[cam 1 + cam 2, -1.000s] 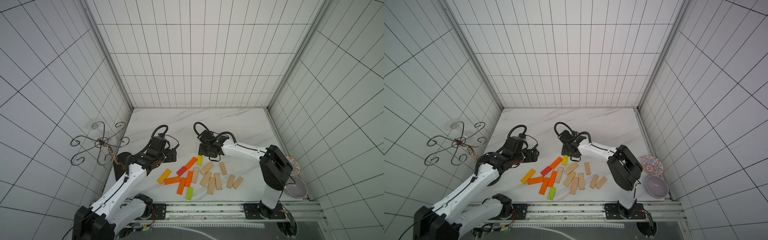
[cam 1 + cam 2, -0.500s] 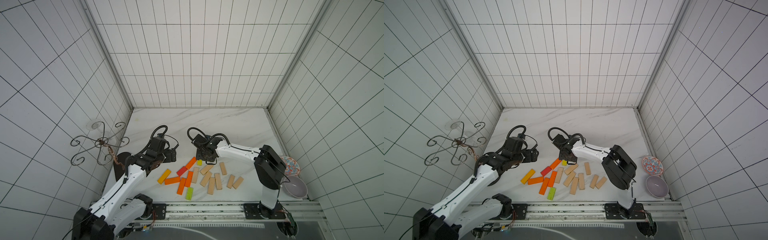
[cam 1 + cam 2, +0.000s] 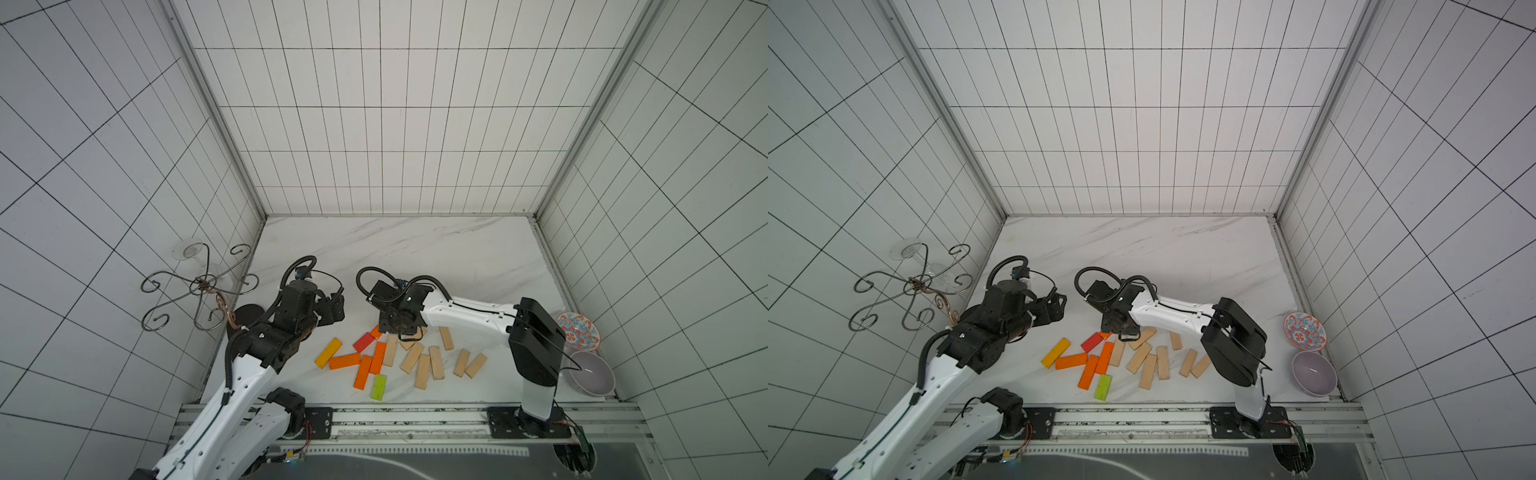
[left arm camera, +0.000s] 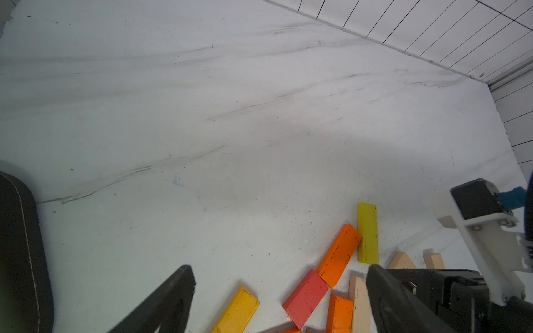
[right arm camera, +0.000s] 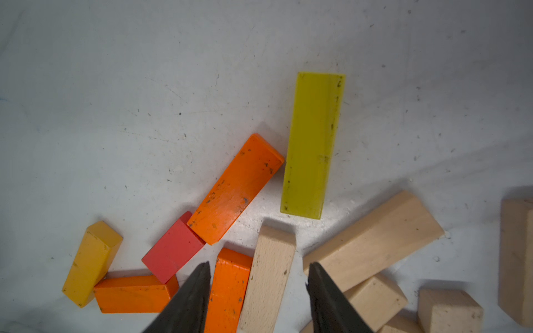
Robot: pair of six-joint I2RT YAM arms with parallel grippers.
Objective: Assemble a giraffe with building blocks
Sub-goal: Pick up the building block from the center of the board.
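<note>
I see the blocks (image 3: 411, 357) lying flat and loose near the front of the marble table (image 3: 415, 249). None are stacked; the coloured ones sit toward my left arm and the plain wooden ones toward my right. My right gripper (image 5: 261, 265) hangs low over the far end of the heap. Its jaws are apart and straddle an orange block (image 5: 230, 285) and a wooden block (image 5: 271, 274) lying side by side. I see no squeeze on either, so I call it released. Just past them lies a lime block (image 5: 313, 144), with a slanted orange piece (image 5: 235, 188) reaching its long side. A red block (image 5: 173, 248) butts against the other end of that orange piece, and a yellow block (image 5: 92, 259) lies farther out. My left gripper (image 4: 279, 269) hovers over bare table just beside the coloured pieces, jaws spread wide and holding nothing. A patterned bowl (image 3: 577, 336) and a lilac bowl (image 3: 591, 372) sit by my right arm's base.
</note>
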